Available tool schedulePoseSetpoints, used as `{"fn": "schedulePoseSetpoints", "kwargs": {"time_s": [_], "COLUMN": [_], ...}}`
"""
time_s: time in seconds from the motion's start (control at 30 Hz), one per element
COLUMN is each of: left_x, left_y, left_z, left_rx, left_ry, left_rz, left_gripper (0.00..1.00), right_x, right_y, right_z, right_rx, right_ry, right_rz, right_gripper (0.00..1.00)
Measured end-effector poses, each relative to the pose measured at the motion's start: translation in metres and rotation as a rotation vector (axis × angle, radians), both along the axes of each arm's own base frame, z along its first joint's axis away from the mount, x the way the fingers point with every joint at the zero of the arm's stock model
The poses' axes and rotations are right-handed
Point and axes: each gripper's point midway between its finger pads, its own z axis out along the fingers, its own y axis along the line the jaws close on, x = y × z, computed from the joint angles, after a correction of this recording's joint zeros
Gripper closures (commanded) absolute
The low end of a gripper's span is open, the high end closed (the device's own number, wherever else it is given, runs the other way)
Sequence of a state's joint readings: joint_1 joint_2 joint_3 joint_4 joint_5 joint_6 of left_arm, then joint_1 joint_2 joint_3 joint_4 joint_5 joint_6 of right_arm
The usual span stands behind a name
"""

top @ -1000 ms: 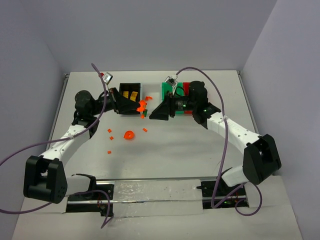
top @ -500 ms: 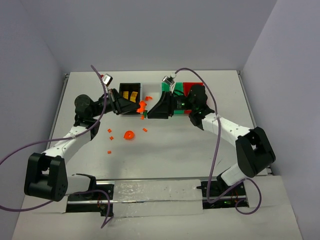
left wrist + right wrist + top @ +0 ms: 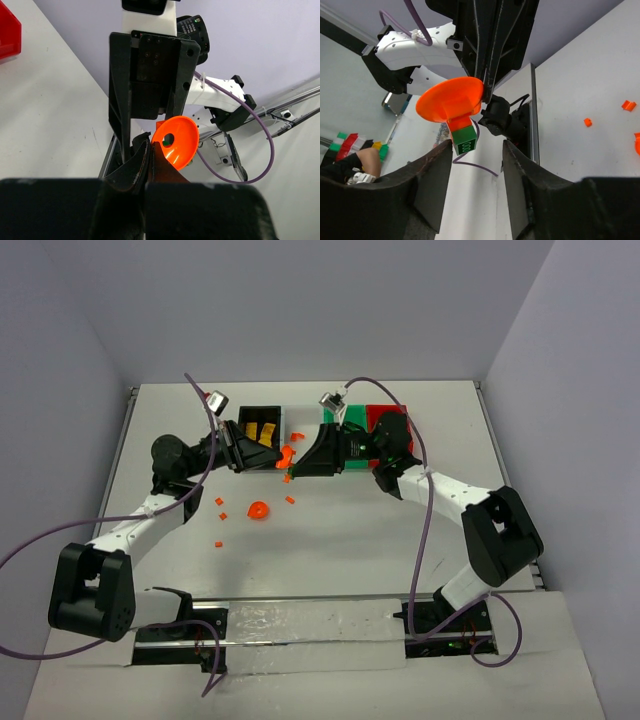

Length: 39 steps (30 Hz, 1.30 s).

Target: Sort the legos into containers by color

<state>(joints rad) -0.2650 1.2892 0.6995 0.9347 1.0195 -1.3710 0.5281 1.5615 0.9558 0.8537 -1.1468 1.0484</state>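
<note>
- Your left gripper (image 3: 150, 151): jaws pinched tight on rim of orange round piece (image 3: 182, 145), piece held clear of table.
- Your right gripper (image 3: 477, 150): jaws apart, straddling green brick (image 3: 465, 142) attached under that piece. Cannot tell if either finger touches it.
- Piece: glossy plastic, shallow funnel shape, centre hole.
- Brick: small, square-edged, pale marks on one face.
- Black bin (image 3: 262, 408), just behind left gripper, holds yellow bricks (image 3: 262, 428).
- White bin (image 3: 299, 418) only partly hidden by both grippers.
- Loose orange bits (image 3: 258, 509) on table, near side of grippers.

R gripper (image 3: 475, 155) — nearer orange piece (image 3: 449, 102)
</note>
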Motion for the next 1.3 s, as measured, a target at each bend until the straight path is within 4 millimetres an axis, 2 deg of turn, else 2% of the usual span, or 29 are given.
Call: {"fn": "schedulePoseSetpoints", "kwargs": {"time_s": [0.23, 0.57, 0.73, 0.93, 1.1, 1.3], "left_x": [-0.001, -0.002, -0.003, 0.000, 0.007, 0.005], "left_y": [0.000, 0.000, 0.000, 0.009, 0.024, 0.025], "left_z": [0.000, 0.001, 0.004, 0.011, 0.024, 0.029], "left_rx": [-0.002, -0.007, -0.020, -0.054, -0.099, -0.090], "left_ry": [0.004, -0.004, -0.004, 0.007, -0.006, -0.044], "left_rz": [-0.002, -0.007, -0.014, -0.008, 0.038, 0.049], "left_gripper": [1.00, 1.00, 1.00, 1.00, 1.00, 1.00], "right_x": [-0.008, -0.014, -0.014, -0.016, -0.021, -0.021], "right_y": [0.002, 0.004, 0.004, 0.005, 0.002, -0.006], "right_z": [0.008, 0.011, 0.012, 0.013, -0.001, -0.007], "right_rx": [0.026, 0.030, 0.034, 0.040, 0.018, 0.005], "right_ry": [-0.009, -0.008, -0.011, -0.019, 0.008, 0.018], "right_rz": [0.028, 0.049, 0.050, 0.055, 0.068, 0.064], "right_gripper": [0.59, 0.82, 1.00, 1.00, 1.00, 1.00]}}
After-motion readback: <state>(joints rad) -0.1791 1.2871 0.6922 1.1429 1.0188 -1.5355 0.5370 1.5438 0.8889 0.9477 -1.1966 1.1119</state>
